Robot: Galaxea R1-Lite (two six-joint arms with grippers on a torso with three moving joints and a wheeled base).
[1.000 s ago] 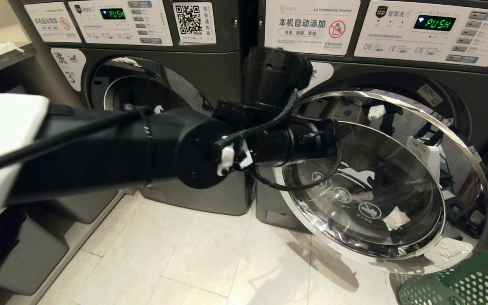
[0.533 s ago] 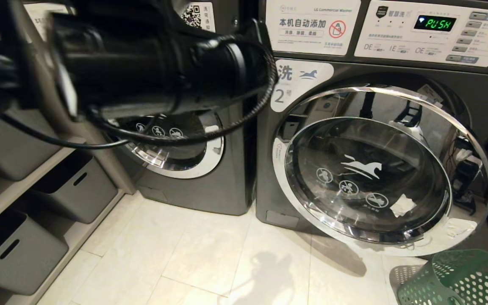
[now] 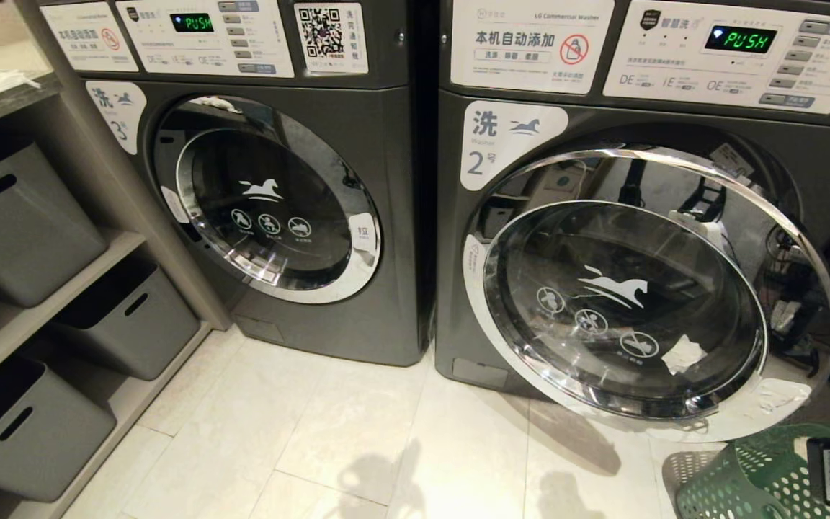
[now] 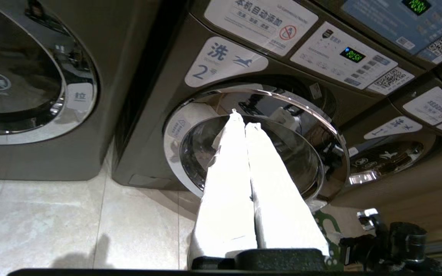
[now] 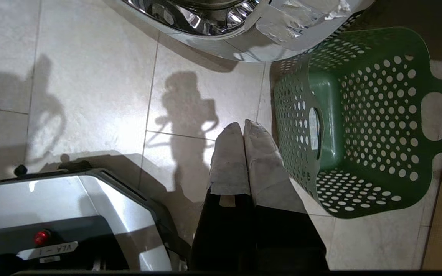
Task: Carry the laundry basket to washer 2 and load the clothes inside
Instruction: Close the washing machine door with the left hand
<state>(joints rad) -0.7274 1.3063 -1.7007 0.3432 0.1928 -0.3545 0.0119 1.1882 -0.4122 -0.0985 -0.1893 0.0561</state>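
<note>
Since a second ago, the big black left arm that hid the middle of the head view has swung away, so both washer fronts show whole.

The laundry basket [image 5: 363, 122] stands on the pale floor [image 3: 357, 440], just beside the lower edge of the round door [image 3: 649, 292] of washer 2 [image 3: 501, 137]. It is empty: only its green bottom and dotted walls show. No clothes can be seen anywhere. The door of washer 2 is open, its rim standing out from the front of the machine.

The right gripper [image 5: 243, 123] points down at the floor next to the basket wall, its two fingers pressed together with nothing between them. A black piece at the lower right corner of the head view, over the basket, may be part of that arm. The left gripper [image 4: 241, 117] is held up and aimed at the door of washer 2, its two white fingers also pressed together and holding nothing.

Two washers fill the head view: washer 3 [image 3: 116, 115] on the left and washer 2 on the right. Four grey bins [image 3: 15, 216] sit on shelves at the left. One basket is on the floor.
</note>
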